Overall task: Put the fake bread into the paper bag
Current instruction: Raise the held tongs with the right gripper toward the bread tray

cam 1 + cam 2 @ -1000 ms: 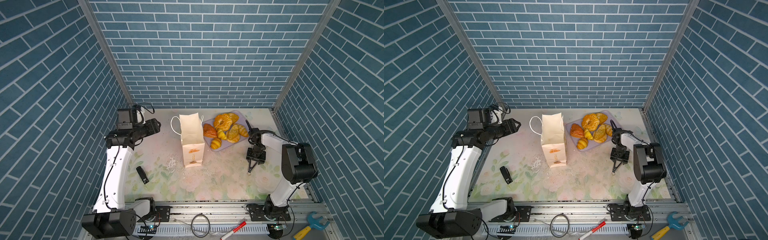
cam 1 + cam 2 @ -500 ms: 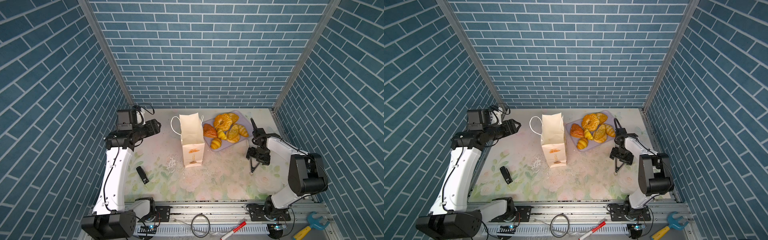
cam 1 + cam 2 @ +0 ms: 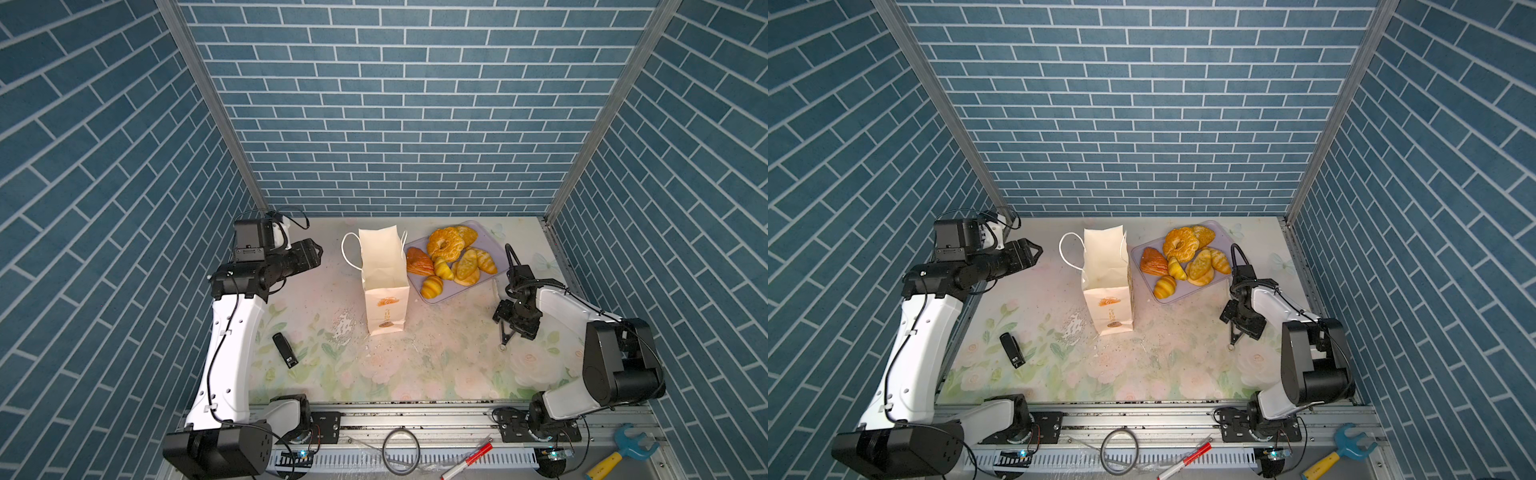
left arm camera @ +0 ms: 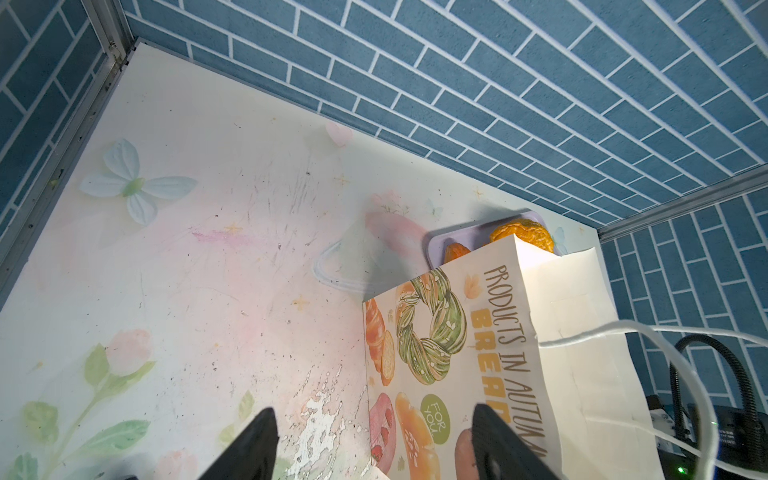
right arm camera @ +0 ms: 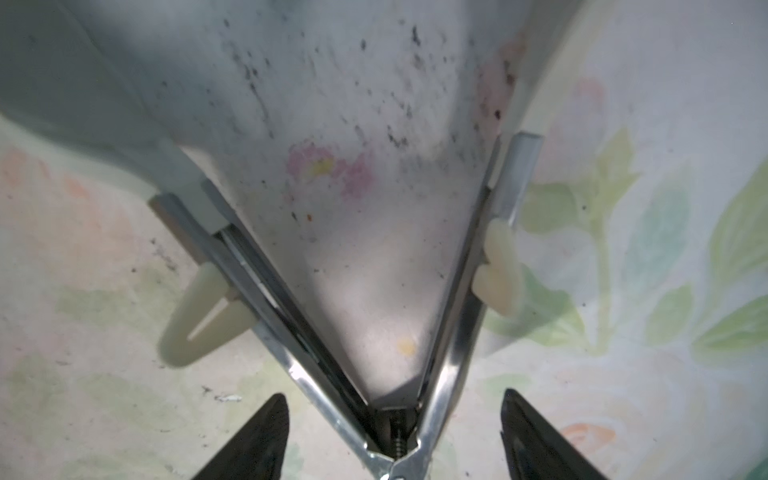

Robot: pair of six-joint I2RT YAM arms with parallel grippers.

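Note:
The fake bread [image 3: 446,245] is a pile of several glossy golden pastries on a lavender tray [image 3: 492,237] at the back right. The paper bag [image 3: 384,270] stands upright and open-topped just left of the tray, and the left wrist view shows its printed side [image 4: 449,345]. My left gripper [image 3: 314,252] hangs open and empty in the air left of the bag, with the fingertips [image 4: 257,440] wide apart. My right gripper [image 3: 509,328] points down at the table in front of the tray. It is open, its black fingertips [image 5: 266,432] clear of the metal tongs [image 5: 469,332] on either side.
The tongs [image 3: 503,338] have white tips and their hinge lies between my right fingers. A small black object [image 3: 285,350] lies on the floral mat at front left. On the front rail lie a cable ring [image 3: 401,451], a red marker [image 3: 465,459] and a yellow-and-blue wrench [image 3: 619,451].
The right arm's big elbow joint has swung out toward the front right while its gripper stayed over the tongs. The left arm, bag and bread have not moved.

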